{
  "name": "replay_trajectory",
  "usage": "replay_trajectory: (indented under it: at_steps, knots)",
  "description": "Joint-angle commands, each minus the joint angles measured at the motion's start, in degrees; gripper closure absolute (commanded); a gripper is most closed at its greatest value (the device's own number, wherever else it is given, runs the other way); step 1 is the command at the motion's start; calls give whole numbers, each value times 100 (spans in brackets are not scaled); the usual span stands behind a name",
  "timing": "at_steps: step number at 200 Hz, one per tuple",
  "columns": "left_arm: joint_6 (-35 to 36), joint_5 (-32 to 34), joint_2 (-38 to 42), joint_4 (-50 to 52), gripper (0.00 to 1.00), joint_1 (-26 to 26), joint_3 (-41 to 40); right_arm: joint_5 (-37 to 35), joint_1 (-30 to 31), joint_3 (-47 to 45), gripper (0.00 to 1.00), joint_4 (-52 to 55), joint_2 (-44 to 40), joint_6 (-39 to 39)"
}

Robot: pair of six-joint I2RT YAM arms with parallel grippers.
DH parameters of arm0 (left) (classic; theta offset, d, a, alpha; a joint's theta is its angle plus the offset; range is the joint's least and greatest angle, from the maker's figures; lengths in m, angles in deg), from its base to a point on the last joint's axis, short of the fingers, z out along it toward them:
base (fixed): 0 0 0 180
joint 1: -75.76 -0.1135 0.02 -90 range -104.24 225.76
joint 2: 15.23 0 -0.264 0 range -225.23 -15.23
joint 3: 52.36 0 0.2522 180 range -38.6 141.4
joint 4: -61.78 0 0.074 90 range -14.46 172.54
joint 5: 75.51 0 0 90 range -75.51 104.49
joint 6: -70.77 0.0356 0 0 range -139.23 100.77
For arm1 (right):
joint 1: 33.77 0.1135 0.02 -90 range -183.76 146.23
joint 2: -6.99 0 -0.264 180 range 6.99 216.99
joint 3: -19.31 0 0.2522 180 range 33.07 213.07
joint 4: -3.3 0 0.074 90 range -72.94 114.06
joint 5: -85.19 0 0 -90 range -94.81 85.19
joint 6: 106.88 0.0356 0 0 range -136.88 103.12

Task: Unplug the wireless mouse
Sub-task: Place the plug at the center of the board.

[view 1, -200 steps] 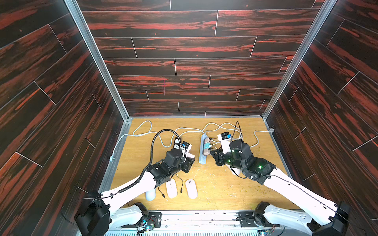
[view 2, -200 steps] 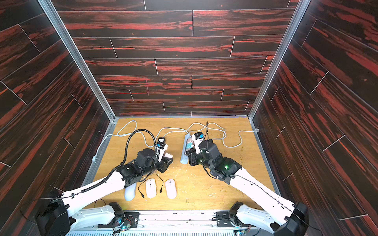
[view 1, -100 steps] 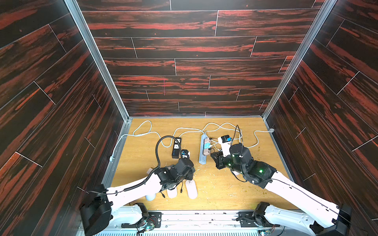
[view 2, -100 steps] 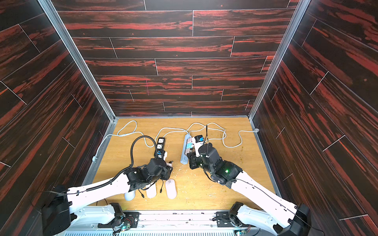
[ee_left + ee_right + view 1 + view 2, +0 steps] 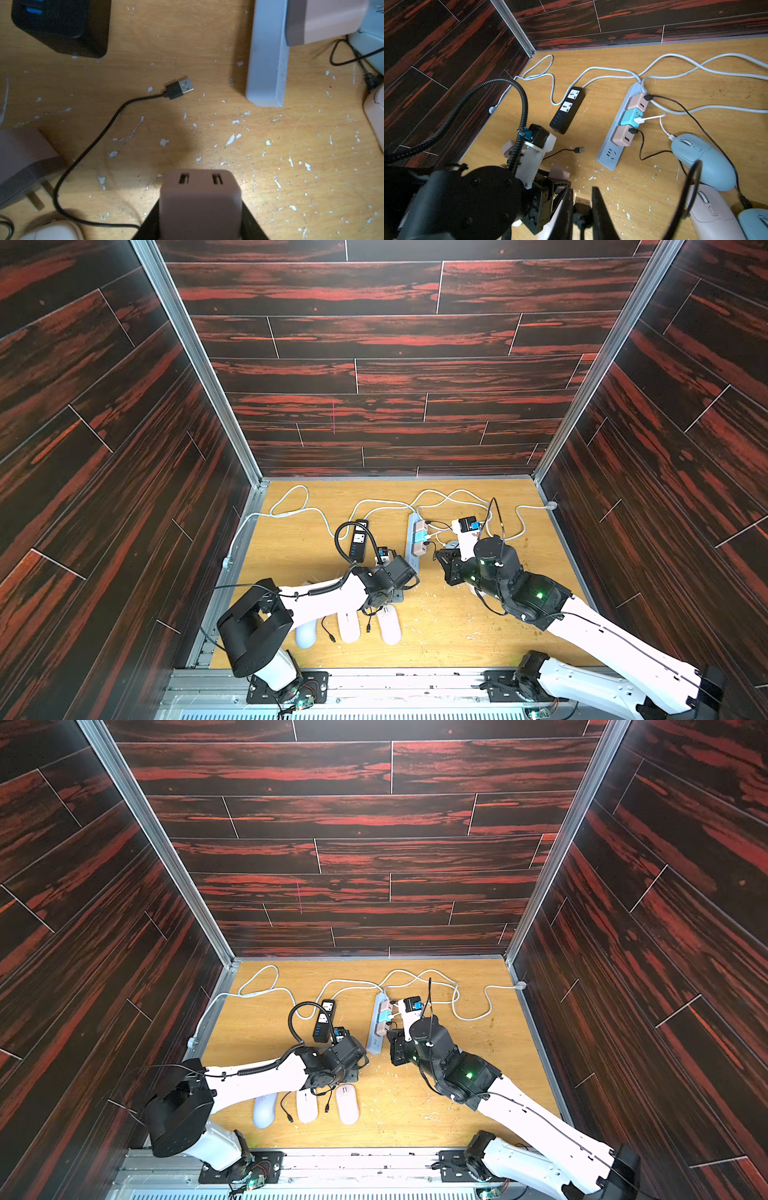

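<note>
Gripping a pink charger block, the left gripper holds it low over the table. Both sockets on the block's face are empty. The right gripper is clenched on a black plug, which it holds apart from that block. The plug's lead loops away close to the lens, too blurred to trace.

Location of the task's thing: a light-blue mouse and a pink mouse lie just beside the grey power strip. The front mice, three in a row, lie near the left arm in both top views. It cannot be told which mouse the held lead belongs to.

Other findings: a loose plug lies on the bare wood. A spare block lies on its side with its prongs exposed. Three blocks sit in the grey strip, each with a lead in it, and a white lead runs to the light-blue mouse.

Assessment: with plug and block apart, the pulling step appears done for this lead. The next move calls for setting both pieces down on clear wood and releasing them. The plug should go down without tugging its mouse, and the block without landing on the loose plug. Whether the leads in the strip also fall under the task cannot be judged from here.
</note>
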State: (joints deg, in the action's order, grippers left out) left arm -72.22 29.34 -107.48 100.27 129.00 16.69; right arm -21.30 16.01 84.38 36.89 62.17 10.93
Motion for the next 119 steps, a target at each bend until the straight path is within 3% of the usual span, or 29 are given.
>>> replay_trajectory:
  at_steps: [1, 119]
  knots:
    - [-235, 127, -206, 436, 100, -48, 210, -195, 23, -95, 100, 141, -119, -14]
    - [-193, -103, -750, 162, 95, -484, 302, -271, 23, 90, 100, 196, 98, -128]
